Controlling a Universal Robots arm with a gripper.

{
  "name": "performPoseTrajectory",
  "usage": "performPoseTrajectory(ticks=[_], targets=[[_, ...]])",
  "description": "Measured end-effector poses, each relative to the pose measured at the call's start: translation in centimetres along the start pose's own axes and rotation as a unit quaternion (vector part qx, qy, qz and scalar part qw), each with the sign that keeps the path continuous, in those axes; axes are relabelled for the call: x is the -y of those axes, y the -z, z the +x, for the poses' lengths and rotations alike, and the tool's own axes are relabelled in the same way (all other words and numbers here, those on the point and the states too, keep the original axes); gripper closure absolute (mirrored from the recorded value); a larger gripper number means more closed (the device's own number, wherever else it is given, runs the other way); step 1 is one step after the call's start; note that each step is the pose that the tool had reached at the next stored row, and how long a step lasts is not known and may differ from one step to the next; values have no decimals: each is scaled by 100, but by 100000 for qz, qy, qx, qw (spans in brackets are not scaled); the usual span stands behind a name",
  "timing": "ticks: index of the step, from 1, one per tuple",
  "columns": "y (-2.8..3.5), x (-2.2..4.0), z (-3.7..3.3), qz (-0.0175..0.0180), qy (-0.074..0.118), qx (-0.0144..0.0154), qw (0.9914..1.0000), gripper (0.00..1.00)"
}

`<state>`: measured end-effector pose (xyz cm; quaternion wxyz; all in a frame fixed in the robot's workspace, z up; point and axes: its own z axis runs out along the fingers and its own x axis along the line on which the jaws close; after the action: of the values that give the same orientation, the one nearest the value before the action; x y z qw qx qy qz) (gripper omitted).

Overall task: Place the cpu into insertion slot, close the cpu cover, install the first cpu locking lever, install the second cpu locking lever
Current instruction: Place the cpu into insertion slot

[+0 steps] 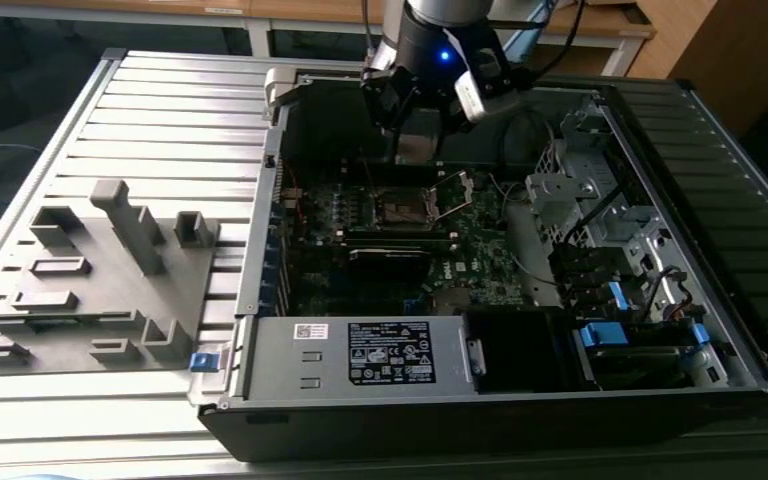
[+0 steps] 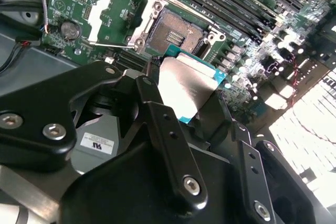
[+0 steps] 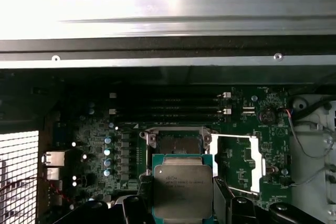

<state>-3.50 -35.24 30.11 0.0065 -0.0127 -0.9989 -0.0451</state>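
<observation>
My gripper (image 1: 416, 150) hangs inside the open computer case, just above the motherboard. In both wrist views it is shut on the cpu (image 2: 187, 85) (image 3: 182, 190), a flat square chip with a silver-grey top and green edges, held by two opposite sides between the black fingers (image 2: 157, 109). The insertion slot (image 2: 176, 35) (image 3: 176, 142) (image 1: 398, 210) lies bare below and slightly ahead of the chip. The cpu cover (image 2: 118, 17) (image 3: 239, 163), a silvery frame with an open window, is swung open beside the slot.
A power supply box (image 1: 391, 352) with a white label fills the case's near side. Drive bays and cables (image 1: 598, 220) crowd the exterior view's right. Memory slots (image 3: 168, 111) run beside the socket. A grey fixture tray (image 1: 91, 280) lies outside the case on the slatted table.
</observation>
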Motion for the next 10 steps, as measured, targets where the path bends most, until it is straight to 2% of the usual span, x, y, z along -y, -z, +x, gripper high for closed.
performPoseTrajectory(ticks=[10], targets=[[-181, 17, -3, 1, 0, -1, 100000, 46]])
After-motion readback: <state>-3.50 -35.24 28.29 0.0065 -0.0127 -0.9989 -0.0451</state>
